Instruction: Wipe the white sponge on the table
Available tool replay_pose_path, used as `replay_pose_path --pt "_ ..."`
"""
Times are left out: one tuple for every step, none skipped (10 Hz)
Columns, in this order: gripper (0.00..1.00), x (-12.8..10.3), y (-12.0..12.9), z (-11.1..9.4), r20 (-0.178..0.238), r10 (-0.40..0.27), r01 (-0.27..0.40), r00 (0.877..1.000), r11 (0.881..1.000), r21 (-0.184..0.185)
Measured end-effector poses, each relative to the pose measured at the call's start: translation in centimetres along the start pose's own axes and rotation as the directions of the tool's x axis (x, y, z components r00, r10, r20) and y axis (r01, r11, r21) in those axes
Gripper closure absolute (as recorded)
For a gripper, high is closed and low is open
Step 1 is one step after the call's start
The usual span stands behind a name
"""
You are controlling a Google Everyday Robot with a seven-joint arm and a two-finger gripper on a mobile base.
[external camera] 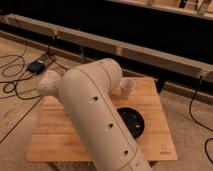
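Observation:
The low bamboo-plank table (55, 135) fills the middle of the camera view, with a tiny dark logo (163, 148) near its front right corner. My thick white arm (95, 115) crosses the table from the bottom edge up to an elbow, then bends left to a rounded joint (47, 86). The gripper is not in view; it lies somewhere behind or beyond the arm. The white sponge is hidden. A white tapered cup (127, 86) stands upright near the table's far edge, just right of the elbow.
A black round disc (132, 121) lies on the table right of the arm. Black cables (12, 82) and a small dark box (36, 66) lie on the floor at left. A long metal rail (150, 52) runs behind the table. Another cable (196, 107) hangs at right.

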Motion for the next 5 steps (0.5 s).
replay_pose_path --pt "0.25 -0.6 -0.3 0.0 0.011 -0.008 0.008 1.0 1.0 0.011" --pt "0.25 -1.2 -0.6 0.0 0.019 -0.014 0.014 1.0 1.0 0.02" --pt "0.25 -2.3 -0.8 0.0 0.034 -0.027 0.026 0.999 0.999 0.032" --pt "0.25 -3.0 -1.1 0.2 0.045 -0.035 0.033 0.998 0.999 0.039" --pt "0.25 -3.8 -1.3 0.3 0.057 -0.042 0.04 0.997 0.998 0.044"
